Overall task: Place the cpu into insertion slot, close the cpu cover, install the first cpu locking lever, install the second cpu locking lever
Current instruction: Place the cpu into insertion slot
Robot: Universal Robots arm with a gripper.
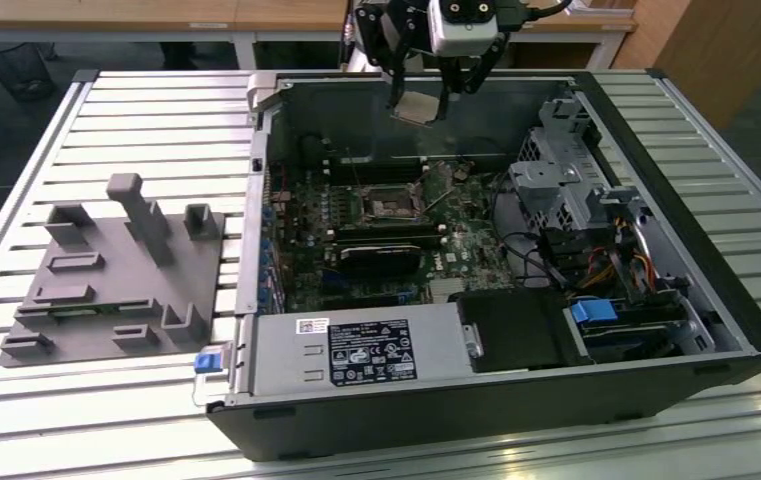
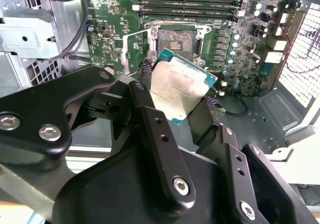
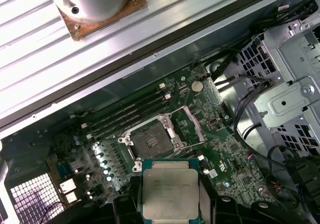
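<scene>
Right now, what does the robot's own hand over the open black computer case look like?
The gripper is matte black metal: flat linked bars, each joint pinned by round silver screws, as the second wrist view shows. In the exterior view, a pale silver-grey block sits above it, with black cables looping off the top.

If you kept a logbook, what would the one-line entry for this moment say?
claw: shut on cpu | cpu: held in air over open computer case | insertion slot: empty, cpu not yet placed
</scene>
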